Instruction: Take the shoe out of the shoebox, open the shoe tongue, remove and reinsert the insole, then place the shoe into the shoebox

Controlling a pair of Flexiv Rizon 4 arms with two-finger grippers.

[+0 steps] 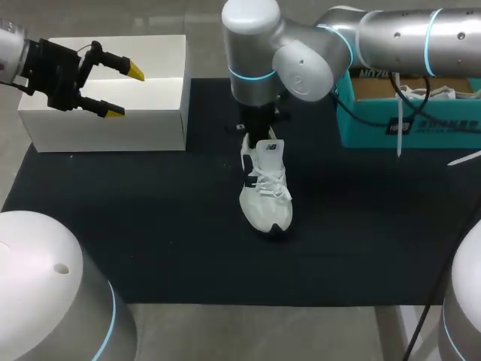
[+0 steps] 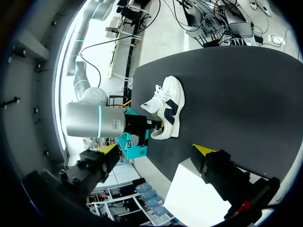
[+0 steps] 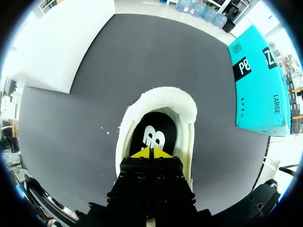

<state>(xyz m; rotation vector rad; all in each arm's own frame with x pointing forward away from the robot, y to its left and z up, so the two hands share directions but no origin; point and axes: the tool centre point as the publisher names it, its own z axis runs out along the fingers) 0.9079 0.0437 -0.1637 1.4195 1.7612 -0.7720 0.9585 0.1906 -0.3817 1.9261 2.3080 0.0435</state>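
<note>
On my feed the white shoe point(image 1: 264, 192) stands upright on the black mat point(image 1: 150, 226), outside the white shoebox point(image 1: 161, 120) and apart from it, toe toward the near edge. My right gripper point(image 3: 151, 152) is down in the heel opening with its yellow tips pressed together just over the black insole point(image 3: 152, 135), which bears a white logo; whether they pinch its edge I cannot make out. My left gripper point(image 1: 125, 91) hangs over the shoebox with its fingers spread wide, and the teal box point(image 1: 406, 131) by my right arm carries black-and-white lettering on its side.
</note>
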